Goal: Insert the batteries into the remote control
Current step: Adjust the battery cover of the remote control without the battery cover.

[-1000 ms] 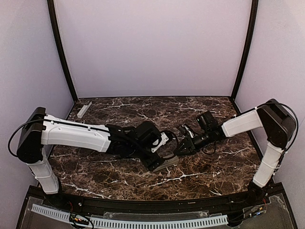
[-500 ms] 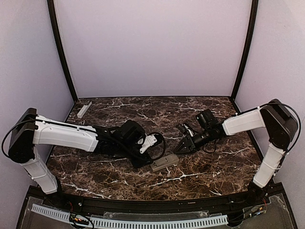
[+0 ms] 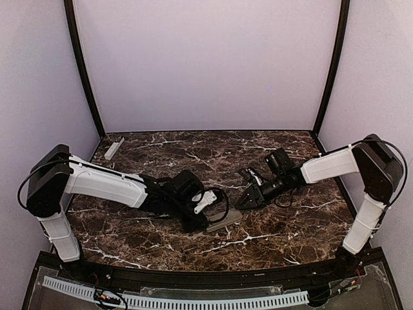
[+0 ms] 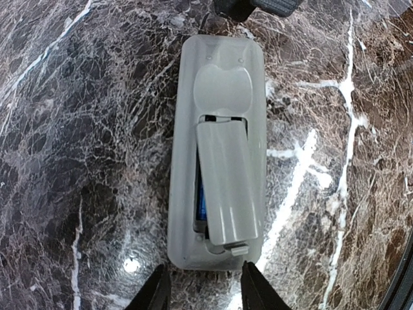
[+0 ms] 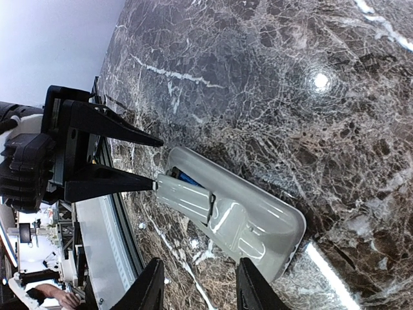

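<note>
Remote control (image 4: pixel 219 84): one; one blue battery (image 4: pixel 201 196) showing; left fingers (image 4: pixel 160 292), right fingers (image 5: pixel 150 287) apart.

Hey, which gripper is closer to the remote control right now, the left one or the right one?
Left, narrowly. The left gripper has its fingertips at the battery cover end of the remote control, one about touching it. The right gripper hangs off the opposite end, apparently not touching.
</note>
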Controlling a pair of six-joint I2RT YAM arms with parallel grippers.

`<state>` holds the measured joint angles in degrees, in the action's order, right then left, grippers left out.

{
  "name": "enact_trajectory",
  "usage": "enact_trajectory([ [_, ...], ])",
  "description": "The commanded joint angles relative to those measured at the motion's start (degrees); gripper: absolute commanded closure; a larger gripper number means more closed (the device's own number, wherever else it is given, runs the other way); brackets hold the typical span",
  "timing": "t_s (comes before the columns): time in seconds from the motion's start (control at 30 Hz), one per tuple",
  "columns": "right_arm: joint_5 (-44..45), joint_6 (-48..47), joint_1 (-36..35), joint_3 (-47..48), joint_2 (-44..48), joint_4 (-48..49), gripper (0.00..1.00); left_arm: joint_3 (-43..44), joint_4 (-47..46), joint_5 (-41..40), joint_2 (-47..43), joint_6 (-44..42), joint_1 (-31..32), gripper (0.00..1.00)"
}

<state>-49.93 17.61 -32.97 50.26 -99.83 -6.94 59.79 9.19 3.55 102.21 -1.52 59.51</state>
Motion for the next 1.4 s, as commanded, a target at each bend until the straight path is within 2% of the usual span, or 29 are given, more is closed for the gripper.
enact_trajectory([
  [0.0, -0.08, -1.08, -0.45, 1.07, 0.44, -0.17, 0.63, 2.16, 1.27, -0.73, 0.38, -0.52, 0.11, 0.62],
  [1.37, -0.7, -1.78, -0.44, 1.42, -0.24, -0.53, 0.63, 6.26, 5.29, -5.47, 4.01, -1.85, -0.08, 0.6],
])
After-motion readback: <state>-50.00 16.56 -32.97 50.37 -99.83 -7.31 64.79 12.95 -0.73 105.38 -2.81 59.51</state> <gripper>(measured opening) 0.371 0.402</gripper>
